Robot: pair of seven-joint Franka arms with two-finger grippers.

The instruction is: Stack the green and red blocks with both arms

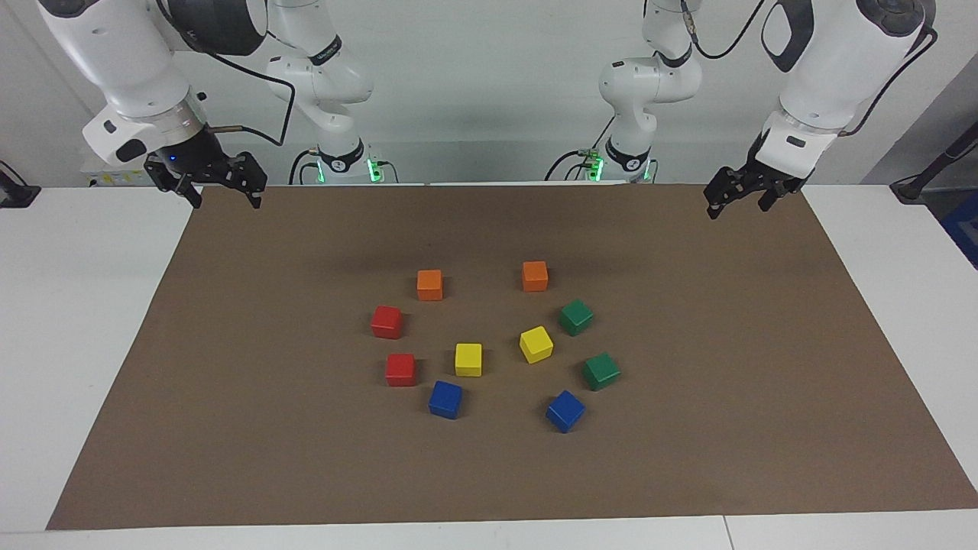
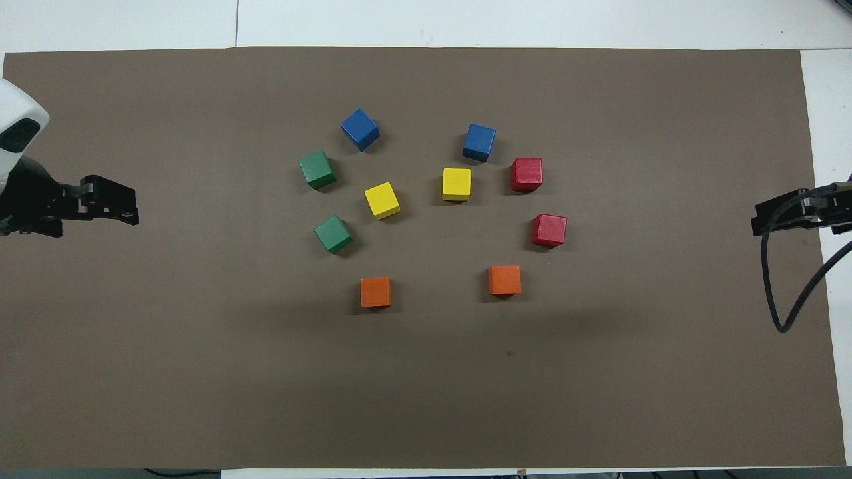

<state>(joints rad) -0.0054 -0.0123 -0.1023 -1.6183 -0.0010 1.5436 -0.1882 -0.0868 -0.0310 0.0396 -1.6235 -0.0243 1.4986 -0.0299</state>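
Two green blocks (image 1: 576, 316) (image 1: 601, 370) lie on the brown mat toward the left arm's end of the cluster, also seen from overhead (image 2: 333, 233) (image 2: 317, 169). Two red blocks (image 1: 386, 321) (image 1: 400, 369) lie toward the right arm's end (image 2: 550, 230) (image 2: 526, 174). All of them rest singly on the mat, apart from each other. My left gripper (image 1: 738, 208) (image 2: 135, 207) hangs open and empty over the mat's edge at its own end. My right gripper (image 1: 226, 200) (image 2: 757, 216) hangs open and empty over the mat's edge at its end. Both arms wait away from the blocks.
Two orange cubes (image 1: 429, 284) (image 1: 535, 276) lie nearest the robots. Two yellow cubes (image 1: 468, 359) (image 1: 535, 344) sit in the middle of the ring, and two blue cubes (image 1: 445, 399) (image 1: 565, 411) lie farthest. The brown mat (image 1: 229, 382) covers the white table (image 1: 76, 305).
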